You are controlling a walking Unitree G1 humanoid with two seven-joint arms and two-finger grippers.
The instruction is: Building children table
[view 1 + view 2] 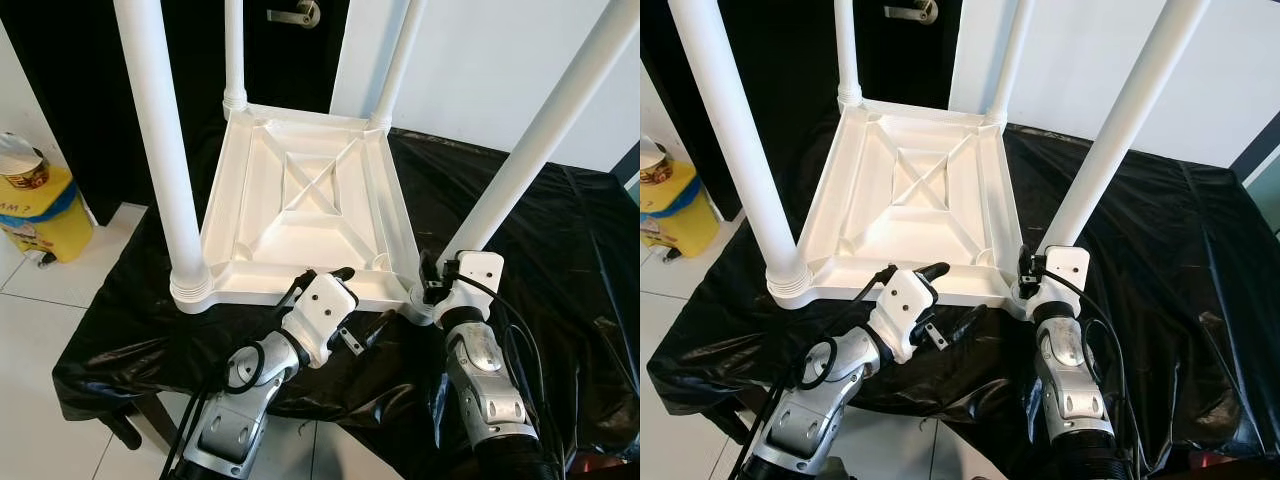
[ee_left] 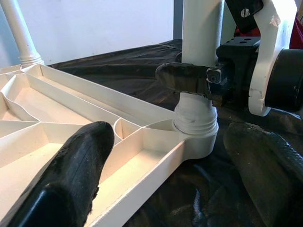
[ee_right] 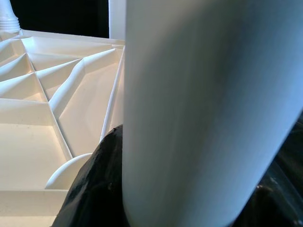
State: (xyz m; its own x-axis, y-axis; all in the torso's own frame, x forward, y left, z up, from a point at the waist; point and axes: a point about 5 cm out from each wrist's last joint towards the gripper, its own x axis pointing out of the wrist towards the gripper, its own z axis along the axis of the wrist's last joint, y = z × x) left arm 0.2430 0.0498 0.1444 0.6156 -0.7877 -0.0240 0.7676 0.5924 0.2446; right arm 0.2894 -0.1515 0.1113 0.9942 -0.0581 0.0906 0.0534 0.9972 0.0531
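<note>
Table [image 1: 300, 215] is lying upside down, all four legs standing in it.
Right gripper [image 1: 432, 282] is squeezing the near right leg [image 1: 530, 140]; left gripper [image 1: 345, 300] is hanging open at the near edge.

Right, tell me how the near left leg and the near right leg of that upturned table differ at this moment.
The near right leg has the right gripper closed around its base; the near left leg stands free, with no gripper on it. The left gripper hangs open over the tabletop rim, between the two legs. In the head views the near left leg leans one way and the near right leg the other. Both are white tubes seated in threaded corner sockets.
</note>
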